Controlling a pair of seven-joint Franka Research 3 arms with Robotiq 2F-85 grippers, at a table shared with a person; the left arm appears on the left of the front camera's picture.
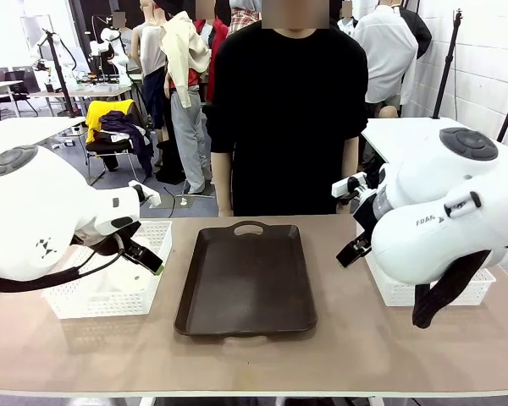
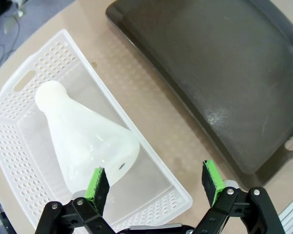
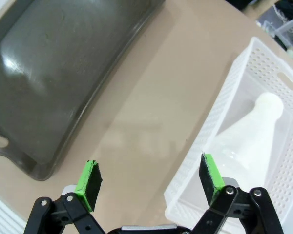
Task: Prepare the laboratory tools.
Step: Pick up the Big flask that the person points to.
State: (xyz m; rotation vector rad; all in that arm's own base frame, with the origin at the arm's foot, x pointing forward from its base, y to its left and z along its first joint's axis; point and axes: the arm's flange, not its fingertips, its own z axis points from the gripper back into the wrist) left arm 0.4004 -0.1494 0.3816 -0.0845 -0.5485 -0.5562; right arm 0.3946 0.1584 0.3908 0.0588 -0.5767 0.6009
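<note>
Wide open and empty, the left tool hangs near the left flask by the tabletop's left edge, the right tool near the right flask by its right edge; likely light and slick, best taken at the neck

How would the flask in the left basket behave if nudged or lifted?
Lying on its side, the conical flask would probably roll in an arc, checked by the basket walls. Its smooth taper looks slippery. Translucent and seemingly empty, so likely light.
</note>
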